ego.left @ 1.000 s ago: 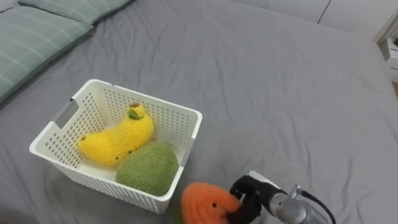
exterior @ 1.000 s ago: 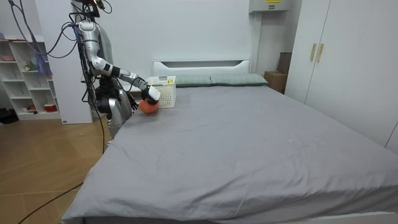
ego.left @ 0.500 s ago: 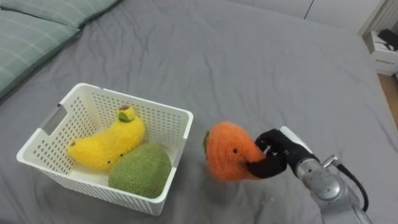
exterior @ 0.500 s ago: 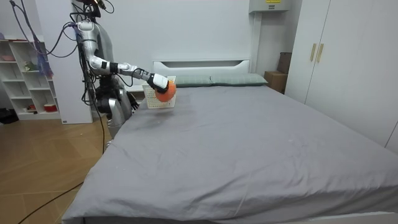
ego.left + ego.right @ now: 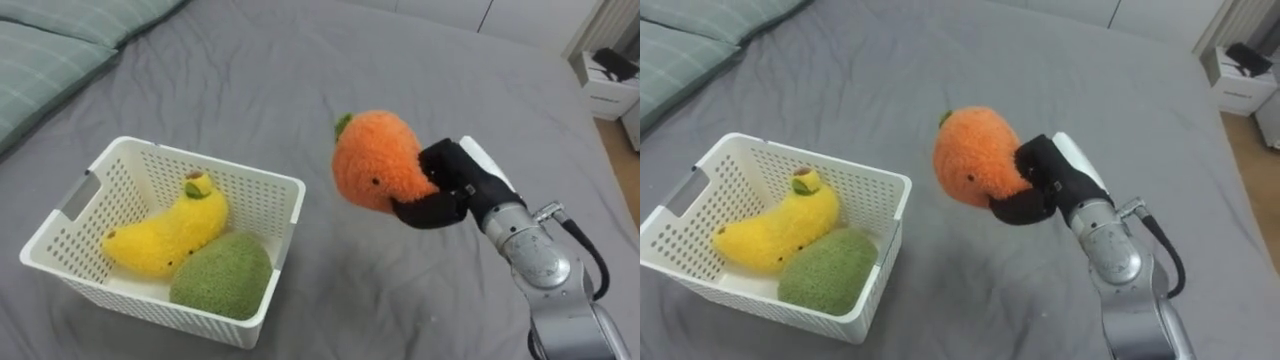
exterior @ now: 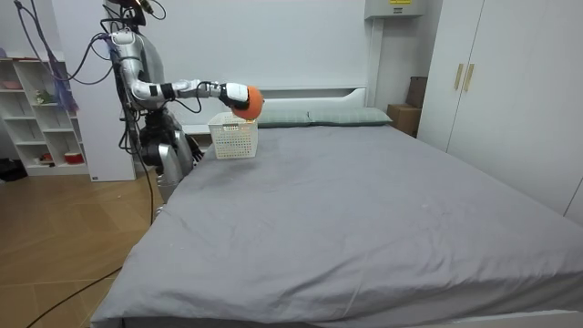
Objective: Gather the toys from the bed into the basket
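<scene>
My right hand [image 5: 452, 188] [image 5: 1043, 183] is shut on an orange plush toy [image 5: 378, 160] [image 5: 978, 156] and holds it in the air above the grey bed, to the right of a white perforated basket [image 5: 262, 187] [image 5: 876, 183]. Inside the basket lie a yellow plush banana [image 5: 165, 229] [image 5: 772, 230] and a green plush ball [image 5: 222, 275] [image 5: 827, 271]. In the room view I stand at the bed's head corner with my right arm stretched out level, the orange toy [image 6: 250, 101] hanging just above the basket [image 6: 233, 137].
Green checked pillows [image 5: 50, 45] lie at the head of the bed [image 5: 280, 80], to my left. A white bedside cabinet [image 5: 606, 85] stands past the bed's right edge. In the room view shelves [image 6: 41, 118] stand behind me and wardrobes [image 6: 510, 91] on the right.
My right hand has lifted the orange toy from low on the bed beside the basket's near corner to well above the bed, level with the basket's rim and higher.
</scene>
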Robot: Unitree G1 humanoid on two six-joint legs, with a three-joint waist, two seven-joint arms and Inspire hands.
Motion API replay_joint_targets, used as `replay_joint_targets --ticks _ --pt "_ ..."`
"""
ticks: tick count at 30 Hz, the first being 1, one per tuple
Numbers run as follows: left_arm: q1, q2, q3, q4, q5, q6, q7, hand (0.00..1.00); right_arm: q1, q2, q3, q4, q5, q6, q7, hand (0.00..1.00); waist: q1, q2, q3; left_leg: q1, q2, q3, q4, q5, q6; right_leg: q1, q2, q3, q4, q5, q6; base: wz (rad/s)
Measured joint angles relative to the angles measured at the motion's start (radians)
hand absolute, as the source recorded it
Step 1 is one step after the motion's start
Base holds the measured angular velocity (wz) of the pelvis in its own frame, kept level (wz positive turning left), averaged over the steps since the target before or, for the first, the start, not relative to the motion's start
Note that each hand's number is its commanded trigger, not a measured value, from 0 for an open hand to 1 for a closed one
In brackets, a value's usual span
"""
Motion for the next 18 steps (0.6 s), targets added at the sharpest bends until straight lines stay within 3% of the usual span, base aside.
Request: replay_joint_targets --ticks 5,9,13,14,15,18 --pt "-0.002 0.001 -0.003 0.000 -0.001 -0.003 0.001 0.00 -0.075 -0.014 0.027 0.000 0.019 -0.003 0.001 1.00 0.019 -0.001 0.0030 0.000 0.000 0.000 -0.001 0.000 0.000 -0.001 0.000 -0.003 0.001 0.000 0.000 0.00" --pt "-0.010 0.007 -0.002 0.000 0.009 -0.006 0.001 0.00 -0.119 -0.014 0.071 0.000 -0.007 -0.002 0.015 0.98 0.039 -0.016 0.0017 -0.003 0.000 -0.010 0.000 0.000 0.000 0.000 -0.001 -0.021 -0.001 0.000 0.000 0.07" --pt "-0.015 0.011 -0.003 0.000 0.023 -0.006 -0.001 0.00 -0.179 -0.010 0.127 0.000 -0.060 0.003 0.046 0.51 0.078 -0.024 0.0024 -0.007 -0.001 -0.014 -0.001 0.000 0.000 -0.002 -0.001 -0.024 -0.002 0.000 0.000 0.01" --pt "-0.018 0.011 -0.003 0.000 0.032 -0.006 -0.002 0.00 -0.186 -0.009 0.132 0.000 -0.065 0.003 0.050 0.18 0.084 -0.026 0.0030 -0.008 -0.001 -0.018 -0.001 0.000 0.000 -0.002 -0.001 -0.027 -0.002 0.000 0.000 0.15" --pt "-0.024 0.011 -0.003 -0.001 0.040 -0.006 -0.002 0.00 -0.203 -0.009 0.149 0.001 -0.073 0.004 0.056 0.00 0.090 -0.030 0.0040 -0.014 -0.002 -0.026 0.003 0.000 0.000 -0.002 -0.002 -0.037 -0.002 0.000 0.000 0.18" --pt "-0.036 0.018 -0.024 -0.001 0.041 -0.005 -0.006 0.00 -0.248 -0.006 0.213 0.001 -0.063 0.008 0.057 0.00 0.123 -0.038 0.0056 -0.016 -0.002 -0.032 0.003 0.001 -0.001 -0.001 -0.002 -0.049 -0.003 0.000 0.000 0.08"
